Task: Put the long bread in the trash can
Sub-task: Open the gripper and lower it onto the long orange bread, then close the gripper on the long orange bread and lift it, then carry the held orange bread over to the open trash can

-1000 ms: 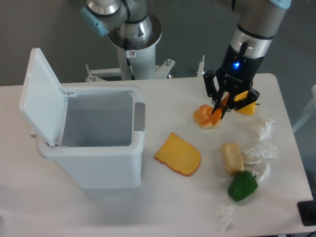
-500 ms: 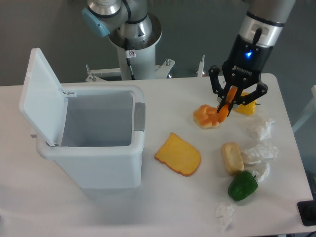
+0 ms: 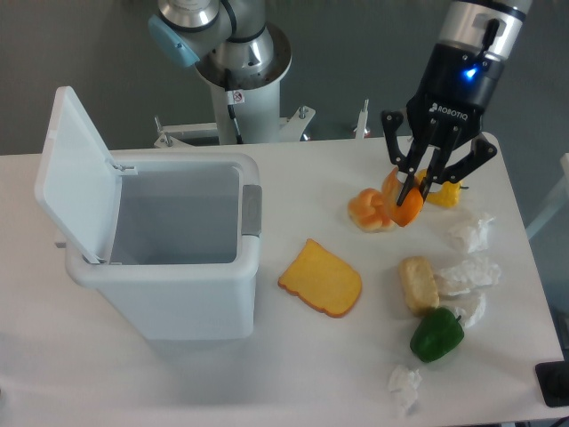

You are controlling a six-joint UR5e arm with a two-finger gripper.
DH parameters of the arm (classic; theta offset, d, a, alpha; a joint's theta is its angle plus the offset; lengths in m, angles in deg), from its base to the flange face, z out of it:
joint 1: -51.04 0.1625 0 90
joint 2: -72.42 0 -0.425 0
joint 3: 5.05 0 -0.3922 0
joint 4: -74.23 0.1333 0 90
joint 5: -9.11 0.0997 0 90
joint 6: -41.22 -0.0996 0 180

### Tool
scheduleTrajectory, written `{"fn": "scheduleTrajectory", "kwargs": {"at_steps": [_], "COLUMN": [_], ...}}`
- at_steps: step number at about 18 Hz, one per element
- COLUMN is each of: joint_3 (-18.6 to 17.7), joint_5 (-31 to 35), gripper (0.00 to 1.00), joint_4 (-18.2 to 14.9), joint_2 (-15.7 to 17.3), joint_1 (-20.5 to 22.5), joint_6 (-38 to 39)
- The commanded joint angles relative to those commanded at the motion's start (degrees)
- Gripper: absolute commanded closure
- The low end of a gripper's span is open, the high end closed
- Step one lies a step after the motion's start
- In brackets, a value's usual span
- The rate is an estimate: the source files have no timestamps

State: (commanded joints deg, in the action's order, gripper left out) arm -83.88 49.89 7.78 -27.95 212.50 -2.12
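The trash can [image 3: 169, 298] is a large white bin on the left of the table. Its flip lid [image 3: 76, 173] stands open, and the inside looks empty. My gripper [image 3: 414, 190] is at the back right, shut on the long bread [image 3: 408, 210]. This is a glossy orange loaf that hangs end-down between the fingers, well above the table. In the picture it is right beside the round orange bun [image 3: 365, 210]. The gripper is well to the right of the trash can.
A flat yellow toast slice [image 3: 322, 277] lies between the bin and the gripper. A yellow piece [image 3: 445, 193] sits behind the gripper. A pale bread block [image 3: 418, 285], a green pepper [image 3: 436, 335] and crumpled white papers [image 3: 469, 233] lie at the right.
The gripper has risen and moved slightly right, with the long bread in it. It has lifted the bread higher above the table.
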Motion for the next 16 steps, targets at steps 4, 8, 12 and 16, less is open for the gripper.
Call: {"fn": "scheduleTrajectory", "kwargs": {"at_steps": [4,8,12,16], "joint_3": [0.0,-0.4,-0.6,-1.5], "joint_5": [-3.7,-6.1,-11.4,-11.5], "gripper": [0.75,0.75,0.75,0.75], "joint_4": [1.2,1.3,1.4,1.4], "joint_2": [0.8,3.9,6.4,7.9], "joint_1": [-0.3,-1.0,-1.1,-3.8], "joint_6": [3.3,4.1,4.3,4.3]}}
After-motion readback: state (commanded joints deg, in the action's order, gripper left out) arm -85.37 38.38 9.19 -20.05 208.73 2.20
